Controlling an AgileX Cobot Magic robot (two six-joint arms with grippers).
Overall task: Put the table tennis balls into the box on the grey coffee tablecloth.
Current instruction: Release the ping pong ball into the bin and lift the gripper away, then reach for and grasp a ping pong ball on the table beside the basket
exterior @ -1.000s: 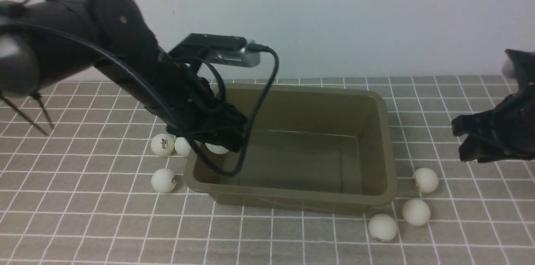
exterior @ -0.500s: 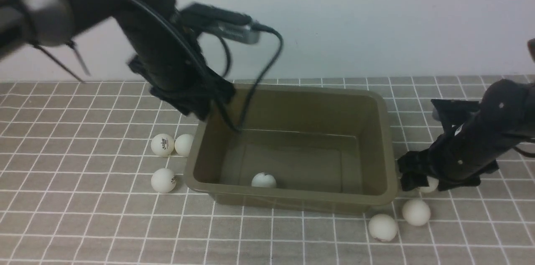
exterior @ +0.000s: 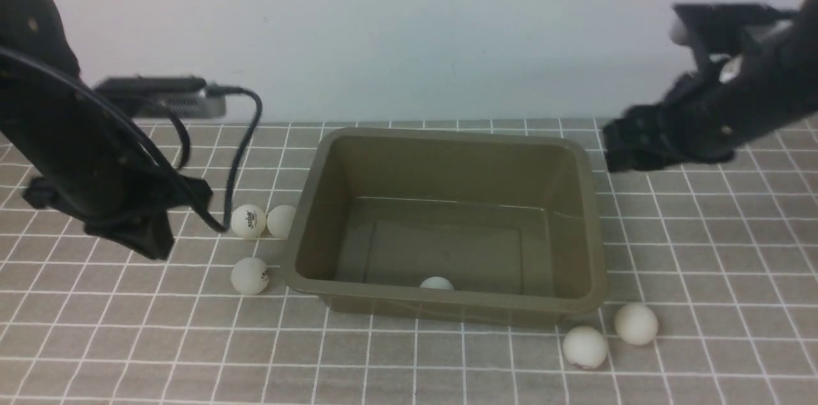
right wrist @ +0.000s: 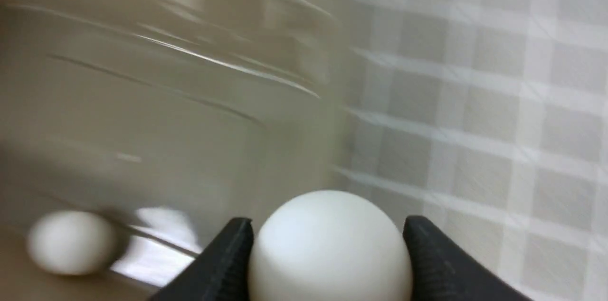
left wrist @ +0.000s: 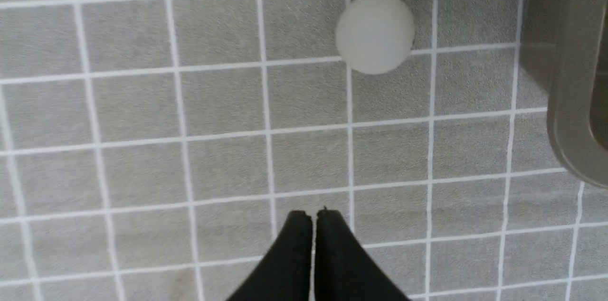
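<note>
The right pincer (right wrist: 327,224) is gripping a ball (right wrist: 327,263), the box (right wrist: 156,116) lying just ahead. The left pincer (left wrist: 313,215) is hovering over the cloth (left wrist: 142,101), jaws pressed together, another ball (left wrist: 375,32) lying ahead.

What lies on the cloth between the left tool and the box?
Three table tennis balls, seen in the front view: two side by side, one nearer the camera.

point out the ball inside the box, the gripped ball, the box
ball inside the box (exterior: 436,283), front view, visible top
gripped ball (right wrist: 327,244), right wrist view, middle
box (exterior: 447,134), front view, far rim
</note>
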